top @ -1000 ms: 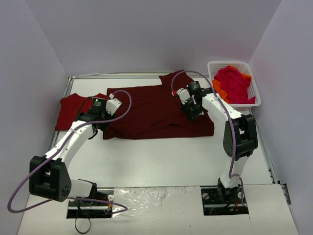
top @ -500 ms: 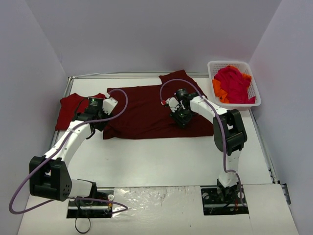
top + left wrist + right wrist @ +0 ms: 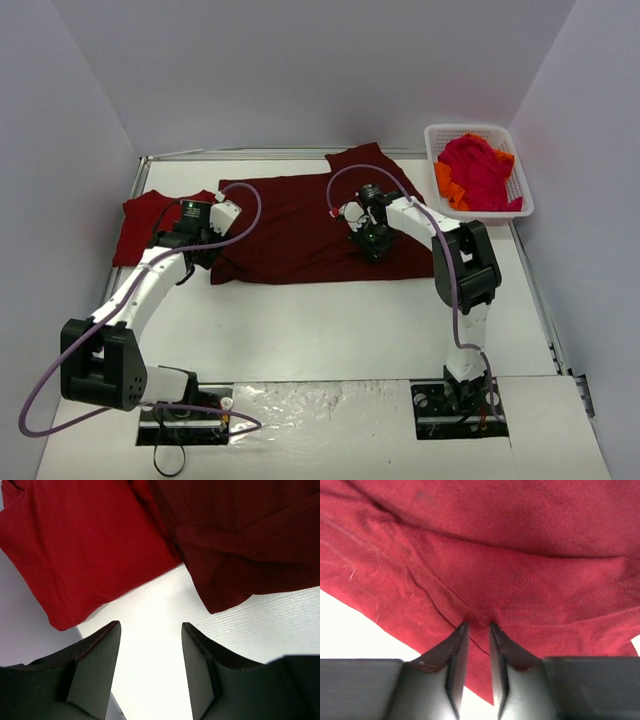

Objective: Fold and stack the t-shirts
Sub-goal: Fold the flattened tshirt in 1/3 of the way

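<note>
The limp, light maroon t-shirt [image 3: 290, 225] lay spread on the table [image 3: 330, 320]; it would likely sag unless held by a seamed edge. The right gripper [image 3: 477, 625] pinched such a fold; the left gripper [image 3: 150, 630] gaped, empty.

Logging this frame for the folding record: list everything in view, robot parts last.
maroon t-shirt: one, dark maroon, spread across mid-table.
red t-shirt: one, brighter red, folded, table's left side.
heaped shirts: count unclear, crimson and orange, inside the basket.
basket: one, white lattice, far right.
table: one, white, beneath the spread shirts.
left claw: one, black, open above bare table between both shirts.
right claw: one, black, pinching a fold of the maroon t-shirt.
</note>
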Robot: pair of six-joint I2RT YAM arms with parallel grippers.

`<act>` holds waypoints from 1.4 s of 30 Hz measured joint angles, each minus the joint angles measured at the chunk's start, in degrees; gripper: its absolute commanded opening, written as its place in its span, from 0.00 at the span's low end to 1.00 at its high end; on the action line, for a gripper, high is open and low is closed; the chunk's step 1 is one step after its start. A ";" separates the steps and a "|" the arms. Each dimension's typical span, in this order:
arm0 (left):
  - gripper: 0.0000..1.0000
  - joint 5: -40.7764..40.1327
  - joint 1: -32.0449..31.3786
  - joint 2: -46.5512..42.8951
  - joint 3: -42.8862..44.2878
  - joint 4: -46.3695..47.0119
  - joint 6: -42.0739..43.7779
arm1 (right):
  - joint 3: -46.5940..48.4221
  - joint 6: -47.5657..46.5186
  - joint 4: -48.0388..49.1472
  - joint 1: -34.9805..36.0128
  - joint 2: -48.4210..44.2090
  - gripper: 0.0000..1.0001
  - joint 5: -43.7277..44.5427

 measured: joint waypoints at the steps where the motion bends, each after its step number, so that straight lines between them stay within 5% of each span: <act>1: 0.51 0.00 0.00 0.00 0.00 0.00 0.00 | 0.02 0.07 0.07 0.00 0.24 0.14 0.13; 10: 0.50 0.20 0.00 0.00 -0.11 0.00 -0.02 | 1.18 0.76 0.04 -0.02 0.94 0.00 0.52; 23: 0.51 0.63 0.00 0.00 -0.11 0.00 -0.04 | 5.25 0.92 -0.02 -0.02 0.66 0.00 3.82; 25: 0.51 0.66 0.00 0.00 -0.11 0.00 -0.09 | 6.58 0.96 0.02 -0.02 0.66 0.05 4.02; 27: 0.51 0.66 0.00 0.00 -0.11 0.00 -0.15 | 7.30 0.98 0.15 -0.02 0.61 0.21 4.13; 30: 0.51 0.66 0.00 0.00 -0.11 0.00 -0.22 | 7.28 0.76 0.02 -0.02 0.59 0.27 3.96; 42: 0.51 1.01 0.00 0.00 -0.11 0.00 -0.42 | 2.99 -0.31 -0.96 -0.02 0.48 0.31 2.23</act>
